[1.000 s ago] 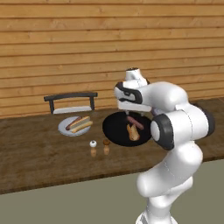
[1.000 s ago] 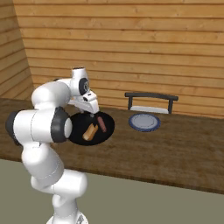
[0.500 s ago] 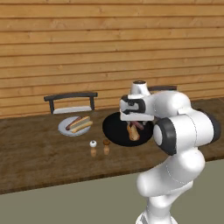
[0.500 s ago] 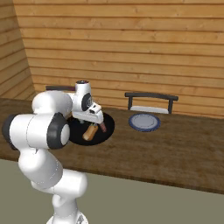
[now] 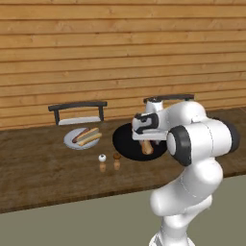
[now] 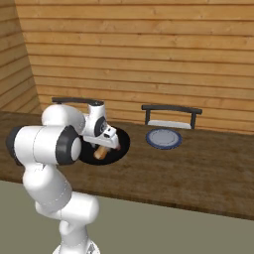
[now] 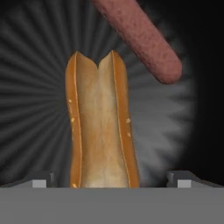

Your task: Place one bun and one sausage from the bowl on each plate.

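Observation:
The black bowl [image 5: 126,142] [image 6: 119,144] [image 7: 35,87] holds one tan bun [image 7: 101,127] [image 5: 147,148] [image 6: 100,153] and one reddish-brown sausage [image 7: 140,37]. My gripper [image 7: 111,180] [image 5: 145,140] [image 6: 106,145] hangs low over the bowl, open, with a fingertip [image 7: 41,179] on each side of the bun's near end and a gap left to the bun. The left grey plate [image 5: 72,143] carries a bun [image 5: 90,139] and a sausage [image 5: 80,135]. The right plate [image 6: 163,139] has nothing on it.
Two small shakers [image 5: 102,161] [image 5: 116,159] stand on the wooden counter in front of the bowl. A dark chair [image 5: 79,111] stands behind the left plate and another chair [image 6: 171,114] behind the right plate. A plank wall closes the back.
The hand has come down from above to the bun; the fingers now straddle the bun.

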Controlling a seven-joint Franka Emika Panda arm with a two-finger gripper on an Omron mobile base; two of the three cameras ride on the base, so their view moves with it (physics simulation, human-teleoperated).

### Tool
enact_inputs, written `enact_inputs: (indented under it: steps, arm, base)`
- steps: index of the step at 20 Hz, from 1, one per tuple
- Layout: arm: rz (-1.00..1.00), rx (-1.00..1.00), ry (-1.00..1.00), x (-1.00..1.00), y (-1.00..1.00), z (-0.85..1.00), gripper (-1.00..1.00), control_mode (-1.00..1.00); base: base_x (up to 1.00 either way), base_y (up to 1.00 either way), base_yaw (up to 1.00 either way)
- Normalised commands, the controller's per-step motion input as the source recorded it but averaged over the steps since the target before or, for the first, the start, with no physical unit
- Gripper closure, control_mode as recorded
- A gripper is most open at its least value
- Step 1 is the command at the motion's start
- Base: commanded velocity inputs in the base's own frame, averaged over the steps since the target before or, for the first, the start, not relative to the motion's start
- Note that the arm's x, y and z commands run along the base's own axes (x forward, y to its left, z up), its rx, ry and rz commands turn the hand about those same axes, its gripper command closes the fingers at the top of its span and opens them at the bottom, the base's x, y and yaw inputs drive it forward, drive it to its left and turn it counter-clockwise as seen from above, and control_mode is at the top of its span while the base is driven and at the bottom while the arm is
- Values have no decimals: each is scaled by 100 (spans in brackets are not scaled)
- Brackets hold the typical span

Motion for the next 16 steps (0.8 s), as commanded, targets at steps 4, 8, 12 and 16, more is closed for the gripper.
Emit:
enact_inputs:
  steps: [4,8,12,16]
  arm:
    - [0,0,2,28,0,-30,-100,-100]
    - [0,0,6,22,4,-33,-100,-100]
    - [0,0,8,15,6,-32,-100,-100]
    - [0,0,5,4,4,-21,100,-100]
  base:
    - [0,0,0]
    - [0,0,0]
    - [0,0,0]
    - [0,0,0]
